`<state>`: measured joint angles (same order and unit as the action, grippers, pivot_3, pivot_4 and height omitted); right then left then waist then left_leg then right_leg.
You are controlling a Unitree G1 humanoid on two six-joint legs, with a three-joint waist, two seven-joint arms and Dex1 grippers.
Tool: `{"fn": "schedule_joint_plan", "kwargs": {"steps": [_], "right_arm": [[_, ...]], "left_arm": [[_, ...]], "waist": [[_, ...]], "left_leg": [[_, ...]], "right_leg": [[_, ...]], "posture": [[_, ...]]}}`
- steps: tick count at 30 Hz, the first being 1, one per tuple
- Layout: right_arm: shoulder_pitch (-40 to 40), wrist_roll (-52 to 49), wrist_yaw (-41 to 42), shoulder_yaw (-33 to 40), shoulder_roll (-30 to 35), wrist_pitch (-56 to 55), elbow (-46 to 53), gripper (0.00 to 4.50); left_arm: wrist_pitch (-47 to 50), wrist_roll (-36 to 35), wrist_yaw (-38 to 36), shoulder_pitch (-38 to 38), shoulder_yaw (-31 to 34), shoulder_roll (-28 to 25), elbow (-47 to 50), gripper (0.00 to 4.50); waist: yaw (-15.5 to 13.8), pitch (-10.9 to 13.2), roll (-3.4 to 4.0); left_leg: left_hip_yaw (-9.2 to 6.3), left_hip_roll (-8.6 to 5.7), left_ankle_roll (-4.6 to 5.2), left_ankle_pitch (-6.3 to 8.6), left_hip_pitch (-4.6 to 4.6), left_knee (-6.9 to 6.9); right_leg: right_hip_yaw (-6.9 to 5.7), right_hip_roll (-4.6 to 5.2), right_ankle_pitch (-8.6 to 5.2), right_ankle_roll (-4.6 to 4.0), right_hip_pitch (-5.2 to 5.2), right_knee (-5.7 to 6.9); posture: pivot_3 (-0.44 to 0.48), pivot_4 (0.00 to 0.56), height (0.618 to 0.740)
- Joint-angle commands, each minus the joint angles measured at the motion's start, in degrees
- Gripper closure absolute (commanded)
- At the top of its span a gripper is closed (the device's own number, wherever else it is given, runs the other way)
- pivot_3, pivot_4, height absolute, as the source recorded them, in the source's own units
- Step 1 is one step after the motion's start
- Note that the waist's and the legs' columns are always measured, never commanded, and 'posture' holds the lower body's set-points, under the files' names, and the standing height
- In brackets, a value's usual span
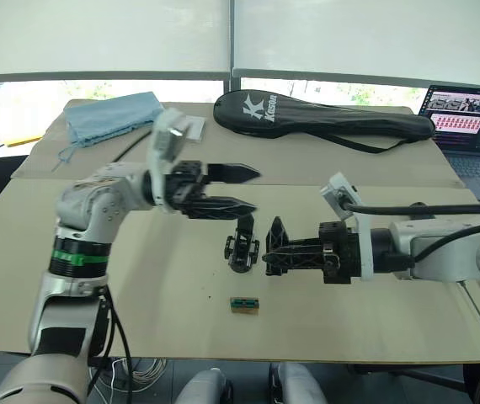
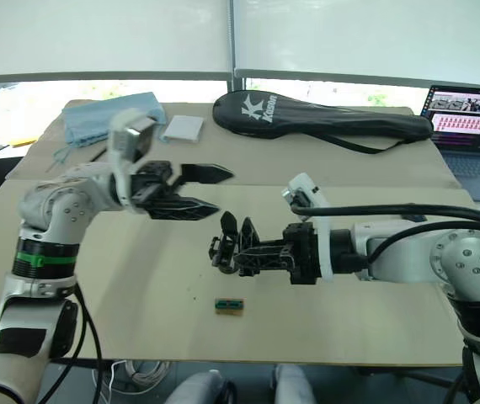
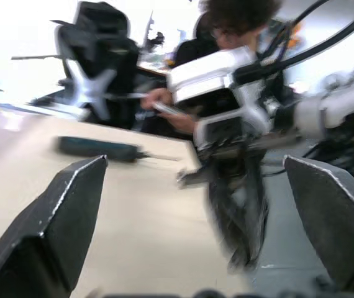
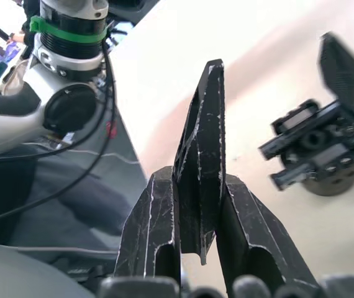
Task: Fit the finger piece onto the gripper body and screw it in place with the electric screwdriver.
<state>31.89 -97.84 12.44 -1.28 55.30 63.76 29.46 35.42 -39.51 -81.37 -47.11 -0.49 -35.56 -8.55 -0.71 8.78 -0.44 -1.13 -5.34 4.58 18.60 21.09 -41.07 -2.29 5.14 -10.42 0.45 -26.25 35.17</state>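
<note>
The gripper body (image 1: 242, 250), a stubby black block with one pointed finger sticking up, sits on the tan table (image 1: 139, 286) near the middle. Just to its right, my right gripper (image 1: 270, 259) is shut on the finger piece (image 1: 275, 231), which stands point-up, close beside the body and apart from it. In the right wrist view the finger piece (image 4: 205, 143) is clamped between the two fingers, with the gripper body (image 4: 323, 155) off to one side. My left gripper (image 1: 257, 191) hovers open and empty above and left of the body. The electric screwdriver (image 3: 96, 147) lies on the table in the left wrist view.
A small green-and-tan block (image 1: 243, 305) lies near the front edge. At the back lie a black racket bag (image 1: 324, 118), a blue cloth (image 1: 109, 118) and a white pad (image 2: 181, 128). A laptop (image 1: 467, 126) stands back right. A person (image 3: 226, 18) sits beyond the table.
</note>
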Motion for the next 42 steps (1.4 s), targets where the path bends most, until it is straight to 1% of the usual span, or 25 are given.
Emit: {"fn": "schedule_joint_plan", "kwargs": {"steps": [1,2,4,5,7,9,13,16,21,24,26,30,32,42], "right_arm": [[-4.87,13.58,15.48,6.42,-3.90,-11.08,4.75,4.09],[-6.43,19.27,18.69,5.45,-3.75,-13.52,4.87,4.09],[-8.48,28.40,23.75,3.40,-3.18,-17.10,4.83,4.10],[-9.85,33.78,27.80,2.20,-3.76,-21.26,4.29,4.10],[-11.38,40.94,33.12,0.38,-5.11,-26.78,2.73,4.10],[-11.87,46.31,36.09,-1.30,-6.32,-30.21,0.72,4.10],[-11.59,54.37,41.19,-3.20,-9.81,-37.53,-3.57,4.10],[-11.10,56.50,46.64,-2.93,-12.29,-41.70,-7.24,4.10],[-9.49,61.44,51.58,-4.72,-13.90,-45.27,-10.77,4.10],[-8.84,62.07,52.44,-5.39,-15.30,-44.39,-10.92,4.10],[-8.78,62.52,52.87,-5.56,-15.61,-43.65,-10.80,4.10],[-8.97,62.81,52.96,-6.05,-16.27,-43.03,-10.11,4.10],[-9.05,62.77,52.74,-6.31,-16.61,-42.66,-9.53,4.10],[-9.62,62.55,52.04,-6.34,-17.05,-41.12,-7.40,4.10]], "left_arm": [[-18.09,9.84,-6.93,3.72,-0.95,-4.16,-6.50,0.00],[-22.37,12.18,-7.88,5.33,-1.20,-5.24,-8.99,0.00],[-26.86,14.87,-9.46,7.12,-1.55,-6.32,-12.60,0.00],[-29.53,15.80,-8.99,8.54,-1.02,-5.90,-14.66,0.00],[-34.63,17.52,-7.85,10.53,-0.60,-4.50,-17.98,0.00],[-37.50,18.94,-7.36,11.97,-1.13,-3.21,-20.13,0.00],[-38.92,19.62,-6.36,13.07,-1.50,0.54,-22.19,0.00],[-41.71,21.54,-5.59,13.32,-2.77,3.57,-24.31,0.00],[-44.65,23.61,-3.76,11.44,-4.11,8.49,-27.37,0.00],[-46.13,25.35,-3.16,10.90,-5.78,11.24,-28.27,0.00],[-47.32,26.65,-3.19,10.45,-6.87,11.89,-29.06,0.00],[-50.04,29.48,0.30,8.85,-8.20,14.27,-31.89,0.00],[-50.01,29.88,0.36,8.49,-8.65,15.30,-32.38,0.00],[-51.30,31.67,2.31,7.53,-9.32,16.65,-33.75,0.00]], "waist": [[0.05,-0.01,-0.01],[0.01,0.00,0.00],[-0.10,0.00,-0.01],[-0.25,0.01,-0.02],[-0.55,0.00,-0.02],[-0.61,0.01,-0.02],[-0.56,0.01,-0.04],[-0.40,0.01,-0.04],[0.00,0.01,-0.04],[0.00,0.01,-0.04],[0.00,0.01,-0.04],[-0.01,0.01,-0.04],[-0.04,0.01,-0.04],[0.00,0.01,-0.04]], "left_leg": [[0.00,0.00,0.00,0.00,-0.01,-0.01],[0.02,0.00,0.01,0.00,-0.01,0.00],[0.03,-0.04,0.03,0.01,0.01,-0.06],[0.02,-0.04,0.05,0.03,0.02,-0.08],[0.00,-0.04,0.12,0.06,0.04,-0.16],[0.00,-0.08,0.17,0.10,0.07,-0.21],[0.01,-0.10,0.19,0.11,0.11,-0.34],[0.01,-0.10,0.19,0.11,0.08,-0.34],[0.01,-0.10,0.18,0.11,0.09,-0.39],[0.00,-0.10,0.18,0.11,0.09,-0.43],[0.01,-0.10,0.18,0.11,0.09,-0.46],[0.00,-0.10,0.18,0.11,0.09,-0.47],[0.00,-0.10,0.18,0.11,0.09,-0.49],[0.00,-0.10,0.18,0.11,0.10,-0.54]], "right_leg": [[-0.01,-0.01,0.00,0.00,0.03,-0.02],[0.02,-0.03,0.01,0.01,0.02,-0.03],[0.02,-0.01,0.04,0.07,0.01,-0.01],[0.01,-0.01,0.05,0.09,0.02,-0.03],[-0.01,-0.01,0.07,0.13,0.03,-0.04],[0.00,-0.01,0.11,0.18,0.02,-0.05],[-0.02,-0.01,0.15,0.25,0.02,-0.05],[-0.02,-0.01,0.15,0.26,0.05,-0.04],[-0.02,-0.01,0.16,0.25,0.03,0.01],[0.00,0.00,0.16,0.24,0.03,0.04],[0.01,0.01,0.16,0.24,0.04,0.04],[0.01,0.02,0.17,0.24,0.03,0.06],[0.01,0.01,0.17,0.24,0.04,0.07],[0.02,0.02,0.17,0.24,0.03,0.13]], "posture": [[0.000,0.150,0.740],[0.000,0.150,0.740],[0.000,0.150,0.740],[0.000,0.150,0.740],[0.000,0.150,0.740],[0.000,0.150,0.740],[0.000,0.150,0.740],[0.000,0.150,0.740],[0.000,0.150,0.740],[0.000,0.150,0.740],[0.000,0.150,0.740],[0.000,0.150,0.740],[0.000,0.150,0.740],[0.000,0.150,0.740]]}}
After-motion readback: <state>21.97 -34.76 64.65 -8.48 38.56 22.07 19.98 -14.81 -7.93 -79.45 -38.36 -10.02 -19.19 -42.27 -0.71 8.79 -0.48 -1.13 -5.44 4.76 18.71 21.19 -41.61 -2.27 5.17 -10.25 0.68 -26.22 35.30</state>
